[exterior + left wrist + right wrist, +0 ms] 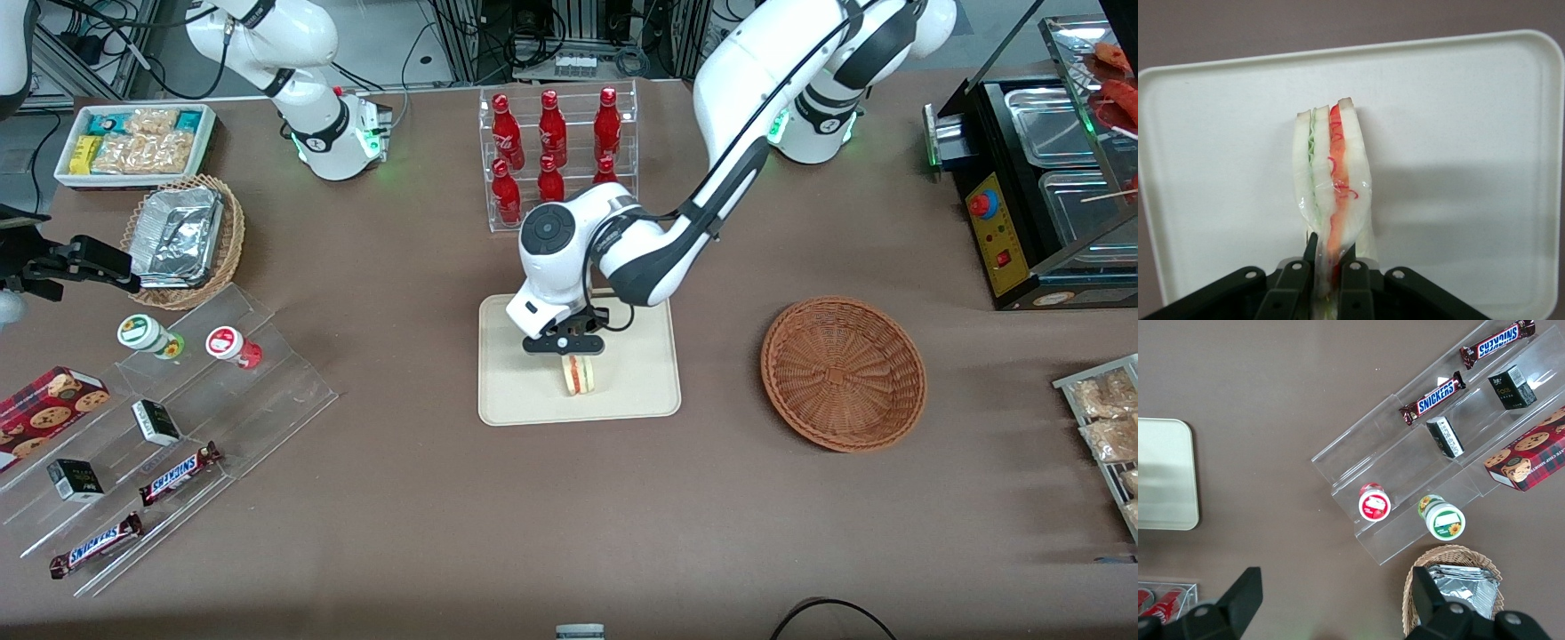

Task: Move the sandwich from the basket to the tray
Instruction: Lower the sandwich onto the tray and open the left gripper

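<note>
While pinching the sandwich (580, 373), the hand (569, 348) over the tray (640, 391) on brown table (427, 498).

Even, bright overhead light fills the front view; the brown tabletop (427, 498) reads flat and matte, with soft shadows under the basket (843, 373) and arm. In the left wrist view the tray (1458, 120) glares near-white, the sandwich (1331, 180) casts a soft grey shadow, and the gripper (1330, 267) at the sandwich's end looks dark and slightly soft.
</note>
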Motion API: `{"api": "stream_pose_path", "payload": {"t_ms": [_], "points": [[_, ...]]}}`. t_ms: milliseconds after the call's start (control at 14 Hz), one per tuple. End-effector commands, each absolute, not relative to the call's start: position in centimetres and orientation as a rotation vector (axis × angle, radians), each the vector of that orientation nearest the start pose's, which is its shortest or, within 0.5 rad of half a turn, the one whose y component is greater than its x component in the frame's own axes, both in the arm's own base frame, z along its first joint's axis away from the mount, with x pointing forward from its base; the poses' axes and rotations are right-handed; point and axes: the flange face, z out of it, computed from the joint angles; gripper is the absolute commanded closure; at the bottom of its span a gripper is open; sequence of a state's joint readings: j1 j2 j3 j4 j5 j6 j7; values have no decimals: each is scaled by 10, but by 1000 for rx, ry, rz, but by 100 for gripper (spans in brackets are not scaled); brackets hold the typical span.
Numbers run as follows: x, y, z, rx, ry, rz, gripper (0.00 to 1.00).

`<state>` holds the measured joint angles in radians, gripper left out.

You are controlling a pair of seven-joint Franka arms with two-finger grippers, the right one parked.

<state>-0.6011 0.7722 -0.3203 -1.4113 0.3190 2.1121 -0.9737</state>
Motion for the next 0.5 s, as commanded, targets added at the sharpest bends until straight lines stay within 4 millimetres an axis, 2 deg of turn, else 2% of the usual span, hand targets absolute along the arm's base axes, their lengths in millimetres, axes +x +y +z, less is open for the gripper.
{"api": "stream_pose_path", "payload": {"t_ms": [0, 71, 143, 214, 429], "points": [[485, -549, 249, -3089, 40, -78, 100], [484, -548, 244, -3086, 39, -67, 76], [484, -548, 243, -3085, 56, -67, 10], [485, -548, 245, -3077, 69, -84, 0], [487, -548, 255, -3082, 52, -101, 0]]}}
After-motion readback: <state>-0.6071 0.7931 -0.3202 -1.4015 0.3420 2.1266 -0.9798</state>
